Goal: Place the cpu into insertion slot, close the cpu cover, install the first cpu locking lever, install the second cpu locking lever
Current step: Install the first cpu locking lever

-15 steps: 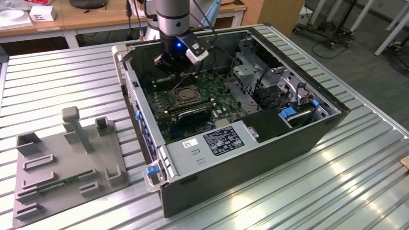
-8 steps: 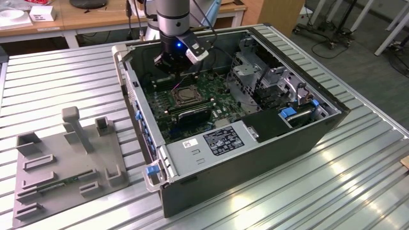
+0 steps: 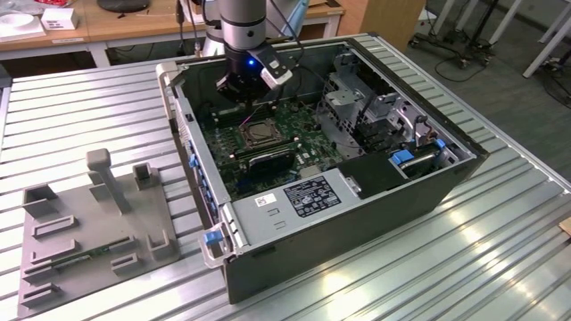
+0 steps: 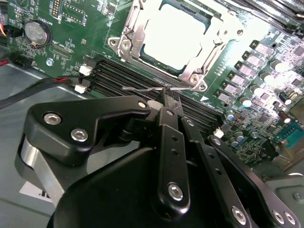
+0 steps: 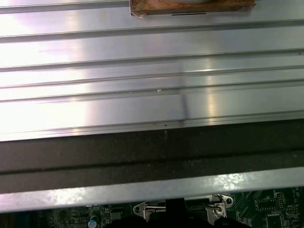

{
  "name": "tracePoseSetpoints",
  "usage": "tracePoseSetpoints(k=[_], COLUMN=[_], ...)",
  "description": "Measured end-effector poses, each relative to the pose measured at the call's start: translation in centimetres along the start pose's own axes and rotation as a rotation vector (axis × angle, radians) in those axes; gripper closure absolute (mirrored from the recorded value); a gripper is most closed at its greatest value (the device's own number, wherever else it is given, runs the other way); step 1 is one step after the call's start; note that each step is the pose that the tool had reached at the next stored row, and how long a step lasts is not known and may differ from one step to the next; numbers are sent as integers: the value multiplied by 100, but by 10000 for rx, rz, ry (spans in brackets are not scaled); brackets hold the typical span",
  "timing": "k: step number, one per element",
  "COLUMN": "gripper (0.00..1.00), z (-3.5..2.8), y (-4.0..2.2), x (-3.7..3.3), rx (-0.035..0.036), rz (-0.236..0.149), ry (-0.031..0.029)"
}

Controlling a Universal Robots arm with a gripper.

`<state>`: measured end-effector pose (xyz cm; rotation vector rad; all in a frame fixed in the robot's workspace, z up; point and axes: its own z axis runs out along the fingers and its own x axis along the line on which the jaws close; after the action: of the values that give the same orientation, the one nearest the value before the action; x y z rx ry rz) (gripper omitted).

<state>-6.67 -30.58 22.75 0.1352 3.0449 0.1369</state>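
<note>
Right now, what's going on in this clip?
The robot arm reaches into the open computer case, its tool low over the green board. The chip already lies in place with the metal cover frame down around it. The tool's tips are together at a thin wire lever beside the frame's edge.

1 cpu (image 4: pixel 175 38); 1 cpu cover (image 4: pixel 134 28); 1 computer case (image 3: pixel 375 214); 1 motherboard (image 3: pixel 308 137); 1 grey fixture board (image 3: pixel 80 249)

Ribbed metal surface in a workshop room.
The silvery slatted surface (image 3: pixel 89 100) spans the exterior view, with bright glints of light toward five o'clock. Wooden desks (image 3: pixel 116 27) with a white box (image 3: pixel 58 18) stand at eleven o'clock, and grey floor (image 3: pixel 509 73) and wheeled stand legs (image 3: pixel 450 50) lie at one o'clock.
</note>
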Motion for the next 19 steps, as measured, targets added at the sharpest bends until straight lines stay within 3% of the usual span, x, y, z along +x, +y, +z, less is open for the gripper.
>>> tracePoseSetpoints(k=[19], gripper=[89], z=[30], y=[42], x=[-57], rx=[0], rz=[0], ry=[1])
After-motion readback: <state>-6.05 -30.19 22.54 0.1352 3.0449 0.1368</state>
